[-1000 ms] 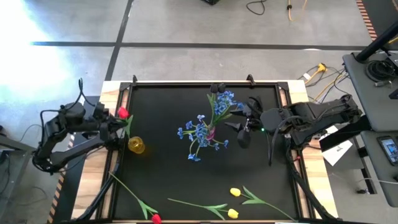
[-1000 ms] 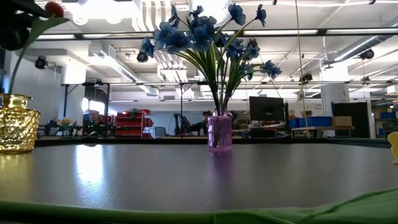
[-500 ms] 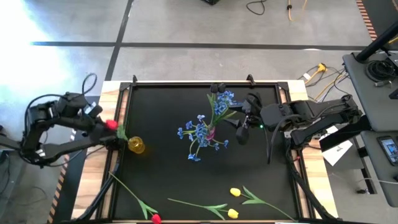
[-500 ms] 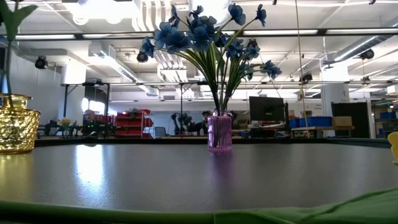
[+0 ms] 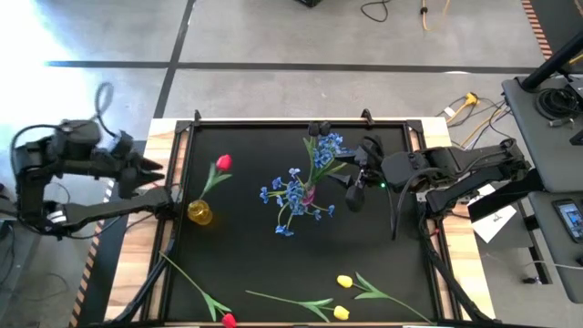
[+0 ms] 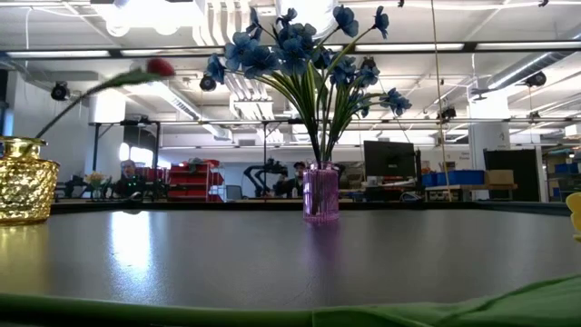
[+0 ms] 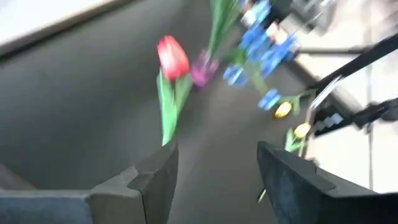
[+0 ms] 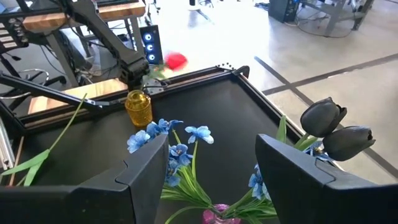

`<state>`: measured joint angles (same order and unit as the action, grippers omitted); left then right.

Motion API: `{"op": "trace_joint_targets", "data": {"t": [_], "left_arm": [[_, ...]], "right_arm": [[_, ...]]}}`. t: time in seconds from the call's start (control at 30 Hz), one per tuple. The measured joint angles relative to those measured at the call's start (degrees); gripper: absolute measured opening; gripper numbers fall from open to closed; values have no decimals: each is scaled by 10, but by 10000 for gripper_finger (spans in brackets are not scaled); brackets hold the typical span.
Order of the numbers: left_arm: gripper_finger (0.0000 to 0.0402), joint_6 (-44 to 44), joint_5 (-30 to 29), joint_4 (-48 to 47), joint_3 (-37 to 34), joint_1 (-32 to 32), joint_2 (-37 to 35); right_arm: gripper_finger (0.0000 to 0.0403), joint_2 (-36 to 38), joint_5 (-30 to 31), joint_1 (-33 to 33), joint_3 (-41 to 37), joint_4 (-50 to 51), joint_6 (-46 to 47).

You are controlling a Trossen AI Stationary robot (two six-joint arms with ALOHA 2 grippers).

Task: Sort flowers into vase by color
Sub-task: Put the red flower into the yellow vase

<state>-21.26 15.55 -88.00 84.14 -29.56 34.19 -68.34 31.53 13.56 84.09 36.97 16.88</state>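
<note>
Red tulip released into the gold vase

The left gripper (image 5: 150, 170) has let go of the red tulip (image 5: 222, 163) and pulled back off the table's left edge, fingers now apart; the tulip (earlier held near that edge) now leans rightward from the gold vase (image 5: 199, 212), its stem inside.

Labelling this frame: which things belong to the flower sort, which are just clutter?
Job:
red tulip in gold vase
blue flowers in purple vase
yellow tulips
second red tulip

Clutter:
cables
paper sheet
</note>
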Motion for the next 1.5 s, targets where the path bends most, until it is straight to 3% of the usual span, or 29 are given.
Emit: {"op": "trace_joint_targets", "data": {"t": [0.3,0.53,0.77,0.93,1.07,1.23,1.5], "left_arm": [[204,-39,151,231,2,-3,-19],[204,-34,164,286,-63,-3,-10],[204,-57,246,473,-182,11,6],[204,-84,251,581,-231,78,20],[204,-80,182,591,-235,177,43],[204,-70,68,579,-236,347,87],[203,-118,-179,550,-231,646,173]], "right_arm": [[233,0,0,-3,0,0,-11],[233,0,1,-12,0,0,-12],[233,0,1,-25,0,0,-11],[233,0,1,-27,0,0,-10],[233,0,1,-32,0,0,-9],[233,0,1,-39,0,0,-9],[233,0,1,-49,0,0,-26]]}}
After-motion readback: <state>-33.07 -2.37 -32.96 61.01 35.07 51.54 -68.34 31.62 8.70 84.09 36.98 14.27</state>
